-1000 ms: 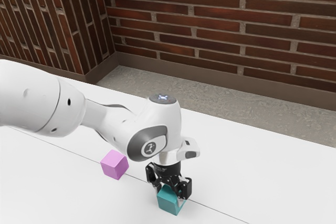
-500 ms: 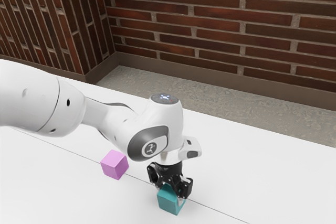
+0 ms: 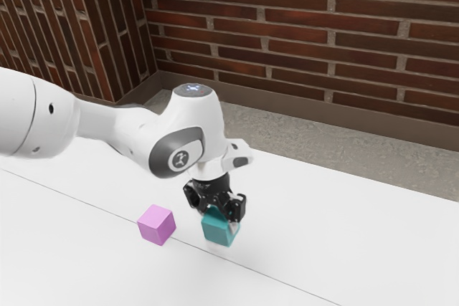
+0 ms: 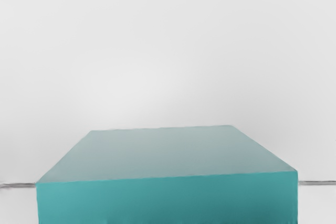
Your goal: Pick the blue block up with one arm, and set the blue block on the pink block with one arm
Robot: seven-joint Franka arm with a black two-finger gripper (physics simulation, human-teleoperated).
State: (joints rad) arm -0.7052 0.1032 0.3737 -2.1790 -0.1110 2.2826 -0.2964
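We see a red-brown brick back wall (image 3: 323,26), with a second brick wall (image 3: 57,26) meeting it in a corner at the exterior view's left. A dark baseboard (image 3: 287,100) runs along both. The floor (image 3: 344,141) is grey and speckled. A thin dark seam (image 3: 72,198) crosses our white table (image 3: 373,241) diagonally. Light is even and soft.

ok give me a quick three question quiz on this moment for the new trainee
1. True or false: the blue block already sits on the pink block.
2. The gripper is: A) open above the pink block, B) shut on the blue block, C) open beside the blue block.
3. Fill in: in the exterior view, the blue block is to the pink block's ____.

Key: 1 false; 2 B; 3 right.
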